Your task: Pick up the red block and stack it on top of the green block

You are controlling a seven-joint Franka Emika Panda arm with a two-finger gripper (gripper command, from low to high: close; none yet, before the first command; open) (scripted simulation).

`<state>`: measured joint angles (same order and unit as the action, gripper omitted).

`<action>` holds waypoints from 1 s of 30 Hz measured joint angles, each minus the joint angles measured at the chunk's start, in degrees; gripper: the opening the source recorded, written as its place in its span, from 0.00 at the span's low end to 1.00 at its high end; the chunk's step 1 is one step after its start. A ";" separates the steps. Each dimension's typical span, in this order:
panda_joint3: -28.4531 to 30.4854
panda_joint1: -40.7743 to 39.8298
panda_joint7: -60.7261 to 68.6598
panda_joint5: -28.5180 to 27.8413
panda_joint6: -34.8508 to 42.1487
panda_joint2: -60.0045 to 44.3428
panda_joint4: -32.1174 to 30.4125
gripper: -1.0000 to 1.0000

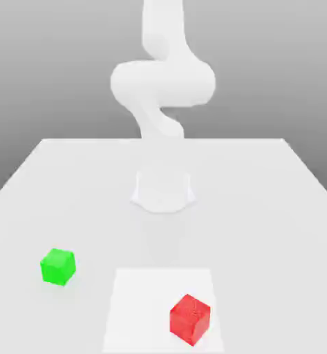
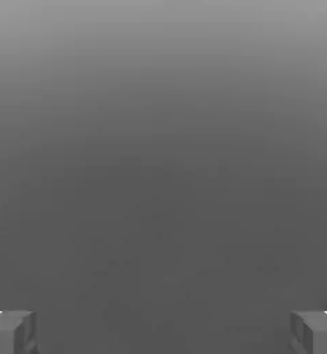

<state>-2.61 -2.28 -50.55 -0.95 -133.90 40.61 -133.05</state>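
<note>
— While the gripper (image 2: 163, 332) gapes wide and empty, where's the small bright red cube (image 1: 190, 319)?
— On the white tabletop (image 1: 263, 207), well apart from the small green cube (image 1: 58, 266). It should descend centred, squared to the faces.

The red block (image 1: 190, 319) has smooth, plain faces with a flat, slightly mottled sheen, like hard plastic. The green block (image 1: 58, 266) is equally smooth and unmarked, an even matt colour on each face. The counter (image 1: 263, 207) is a pale, matt white surface without grain or texture; a lighter white square panel (image 1: 138, 304) set in it looks just as smooth. The arm (image 1: 162, 83) is a glossless white shell. The fingers (image 2: 10, 332) are matt grey, smooth-sided.
</note>
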 joint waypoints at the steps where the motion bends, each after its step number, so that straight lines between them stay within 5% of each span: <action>1: -1.09 -0.93 -2.07 -0.46 -0.91 -2.26 -0.55 0.50; 15: -10.70 -8.45 -29.79 -7.73 -12.64 -31.70 -7.58 0.50; 24: -11.57 -7.36 -42.52 -5.86 -20.78 -49.41 -12.08 0.50; 29: -7.58 -4.13 -46.87 -9.99 -28.69 -59.61 -11.00 0.50; 30: -6.76 -3.41 -47.20 -10.46 -29.79 -60.95 -10.80 0.00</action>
<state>-9.37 -5.69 -97.75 -11.42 -163.69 -20.35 -143.85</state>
